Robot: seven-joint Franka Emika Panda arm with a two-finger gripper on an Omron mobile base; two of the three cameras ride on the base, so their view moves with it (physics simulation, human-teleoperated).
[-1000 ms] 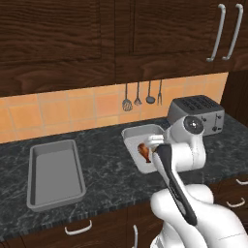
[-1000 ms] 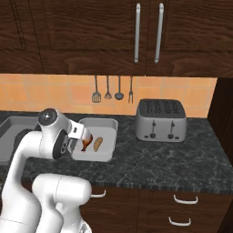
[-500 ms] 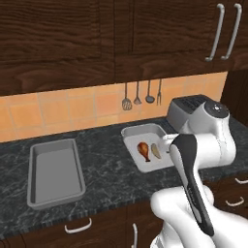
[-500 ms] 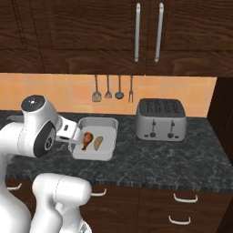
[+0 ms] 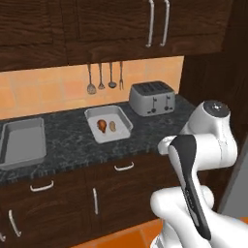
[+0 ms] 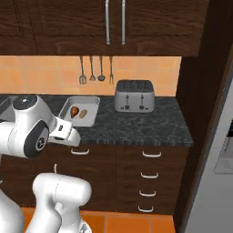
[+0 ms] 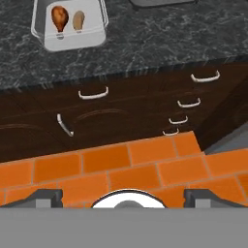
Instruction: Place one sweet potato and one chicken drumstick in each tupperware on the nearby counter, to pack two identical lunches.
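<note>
One tupperware [image 5: 108, 124] on the counter [image 5: 72, 138] already holds a drumstick [image 7: 59, 17] and a sweet potato [image 7: 78, 20]; it lies far ahead of the gripper [image 7: 123, 196], across the drawers. The second tupperware [image 5: 22, 143] looks empty. The fingertips [image 7: 44, 196] stand wide apart, holding nothing. Next, I judge: fetch food for the empty one.

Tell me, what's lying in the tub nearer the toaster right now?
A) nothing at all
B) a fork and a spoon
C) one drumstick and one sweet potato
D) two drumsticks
C: the tupperware near the toaster holds a brown chicken drumstick beside a paler sweet potato.
</note>
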